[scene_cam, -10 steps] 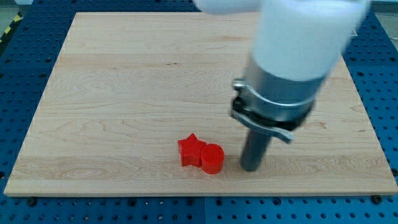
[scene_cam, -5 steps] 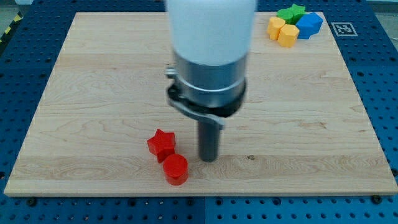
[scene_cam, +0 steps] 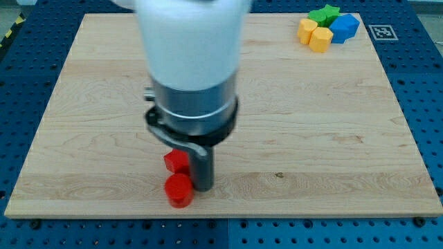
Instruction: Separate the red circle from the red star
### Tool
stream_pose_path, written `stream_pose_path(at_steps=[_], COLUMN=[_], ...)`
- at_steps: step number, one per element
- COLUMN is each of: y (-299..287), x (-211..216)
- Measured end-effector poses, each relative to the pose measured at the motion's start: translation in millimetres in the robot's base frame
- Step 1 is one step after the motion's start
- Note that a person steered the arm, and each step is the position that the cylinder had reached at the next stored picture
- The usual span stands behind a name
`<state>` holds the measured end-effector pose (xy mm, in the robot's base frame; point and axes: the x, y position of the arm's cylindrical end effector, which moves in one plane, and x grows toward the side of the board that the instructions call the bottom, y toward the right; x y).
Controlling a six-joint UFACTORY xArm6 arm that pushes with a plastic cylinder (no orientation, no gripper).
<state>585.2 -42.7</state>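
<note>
The red circle [scene_cam: 178, 190] lies near the board's bottom edge, left of centre. The red star [scene_cam: 176, 162] sits just above it, partly hidden by the arm's body, and the two look to be touching or nearly so. My tip [scene_cam: 201, 187] rests on the board right beside the red circle's right side and below-right of the star.
The wooden board [scene_cam: 332, 138] lies on a blue perforated table. At the board's top right corner sit a yellow block [scene_cam: 306, 30], a second yellow block [scene_cam: 320, 39], a green block [scene_cam: 324, 14] and a blue block [scene_cam: 344, 27], clustered together.
My tip has moved left across the board. The red star and circle were pushed left, and the circle has swung from the star's right side to below it.
</note>
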Motion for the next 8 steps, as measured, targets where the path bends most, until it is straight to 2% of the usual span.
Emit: stream_pose_path(at_steps=[1, 3, 4, 7, 8], y=[-1, 16, 10, -73, -84], x=[0, 34, 33, 33, 33])
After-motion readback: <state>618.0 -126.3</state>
